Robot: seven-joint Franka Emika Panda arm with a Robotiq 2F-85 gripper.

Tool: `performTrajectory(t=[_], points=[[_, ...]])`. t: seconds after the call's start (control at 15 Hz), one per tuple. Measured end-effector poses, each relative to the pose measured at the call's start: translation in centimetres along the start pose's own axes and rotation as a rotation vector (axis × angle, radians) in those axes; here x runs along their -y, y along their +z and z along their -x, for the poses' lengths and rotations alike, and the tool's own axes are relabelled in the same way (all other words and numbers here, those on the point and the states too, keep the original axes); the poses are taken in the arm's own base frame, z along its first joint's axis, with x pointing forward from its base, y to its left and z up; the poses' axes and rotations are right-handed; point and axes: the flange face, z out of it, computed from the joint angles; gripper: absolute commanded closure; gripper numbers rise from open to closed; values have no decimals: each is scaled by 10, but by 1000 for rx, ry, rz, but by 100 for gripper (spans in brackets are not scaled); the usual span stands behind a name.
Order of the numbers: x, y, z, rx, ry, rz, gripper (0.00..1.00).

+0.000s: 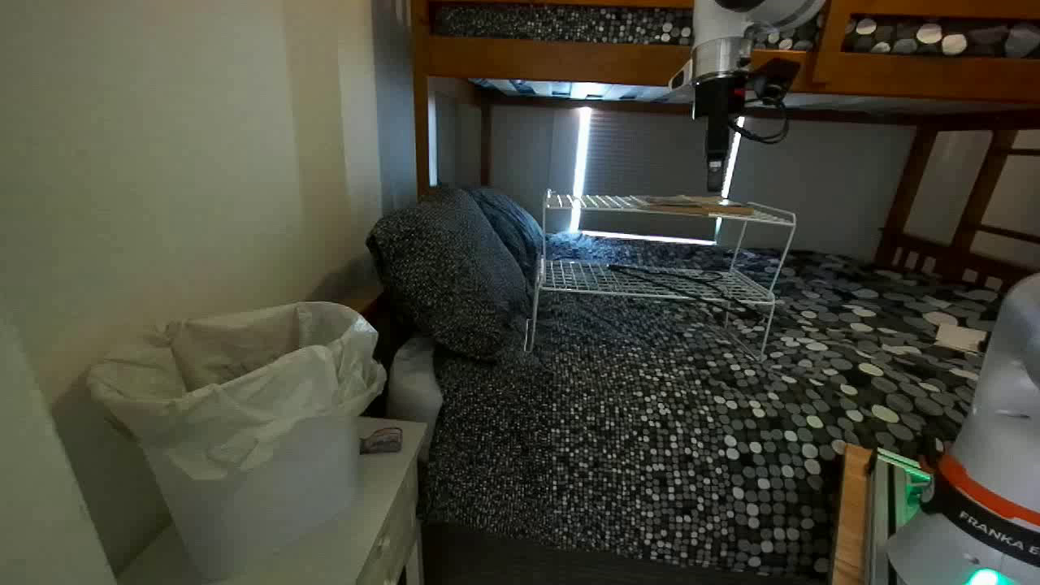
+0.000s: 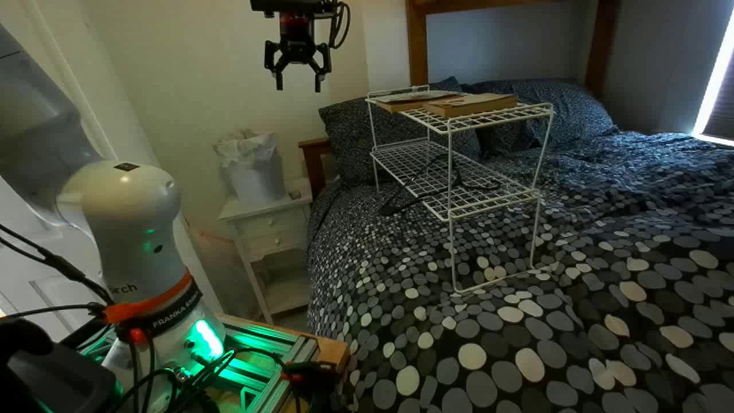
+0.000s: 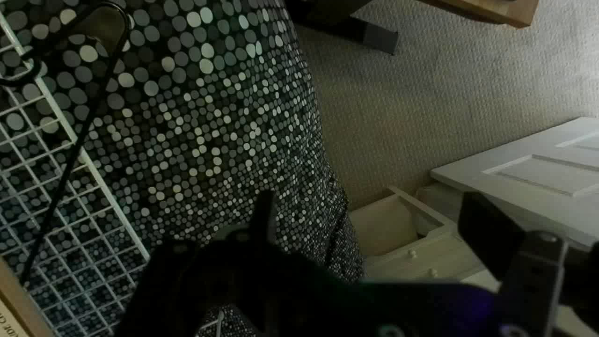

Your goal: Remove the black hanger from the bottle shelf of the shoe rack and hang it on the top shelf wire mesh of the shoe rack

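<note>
Along the left edge of the wrist view, the black hanger (image 3: 84,130) is partly cut off, and a book (image 3: 16,299) hides its lower end. It lies on the lower shelf (image 3: 112,200), its long bar slanting from upper left toward the lower left, one rounded end jutting past the rim. Books (image 2: 471,105) cover part of the top shelf (image 2: 498,117). The hand (image 2: 299,89) hangs at the top of an exterior view, fingers apart.
</note>
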Motion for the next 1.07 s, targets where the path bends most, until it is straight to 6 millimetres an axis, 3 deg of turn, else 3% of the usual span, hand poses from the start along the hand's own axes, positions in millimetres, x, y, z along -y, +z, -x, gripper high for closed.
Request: performTrajectory(t=[0.8,1.07], points=[[0,0,0,0,0,1,0],[0,7,-2,-22,163,-9,0]])
